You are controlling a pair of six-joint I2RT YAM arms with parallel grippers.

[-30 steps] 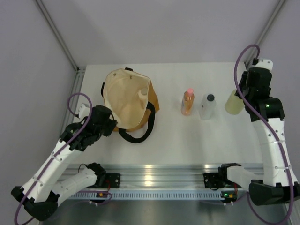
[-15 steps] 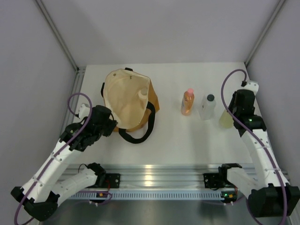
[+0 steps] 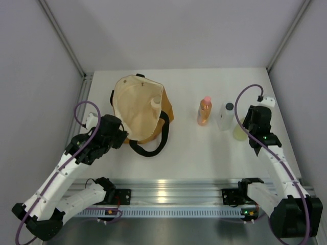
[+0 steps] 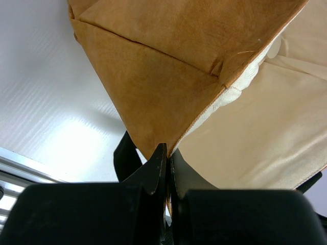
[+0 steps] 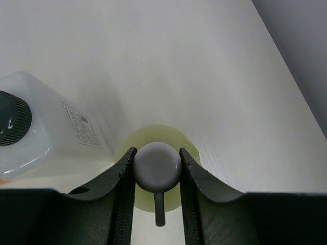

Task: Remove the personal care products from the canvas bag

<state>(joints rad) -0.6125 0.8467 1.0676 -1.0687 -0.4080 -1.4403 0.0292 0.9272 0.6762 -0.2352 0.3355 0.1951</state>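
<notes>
Two bottles stand upright on the white table [image 3: 179, 153], outside the canvas bag [image 3: 134, 104]: the amber bottle [image 3: 204, 112] with its pink cap and, near it on the right, the whitish bottle [image 3: 226, 117] with a black cap. They are apart and do not touch each other.

A third one, the yellow-green bottle [image 3: 238, 134], is just beside the whitish bottle, on its right and a little nearer to the arms. The right gripper [image 3: 249, 125] is above it. In the right wrist view the two fingers [image 5: 122, 189] press on both sides of the round white cap [image 5: 157, 164], so this gripper pinches the bottle at the cap, and the yellow-green body [image 5: 153, 133] shows under it. The bottle is upright; if its bottom touches the table, the pictures do not tell.

The canvas bag lies on the left half of the table with its mouth open, so the cream lining faces up, and one black loop handle [image 3: 152, 149] lies on the table at the near side. The left gripper [image 3: 121, 136] is at the near left edge of the bag. In the left wrist view its fingers [image 4: 148, 178] are pressed together on a corner of the mustard fabric [image 4: 153, 92], with only the cloth between them.

Inside the bag, near its right wall, there is a small pale shape [image 3: 155, 102]; it is too unclear to name
</notes>
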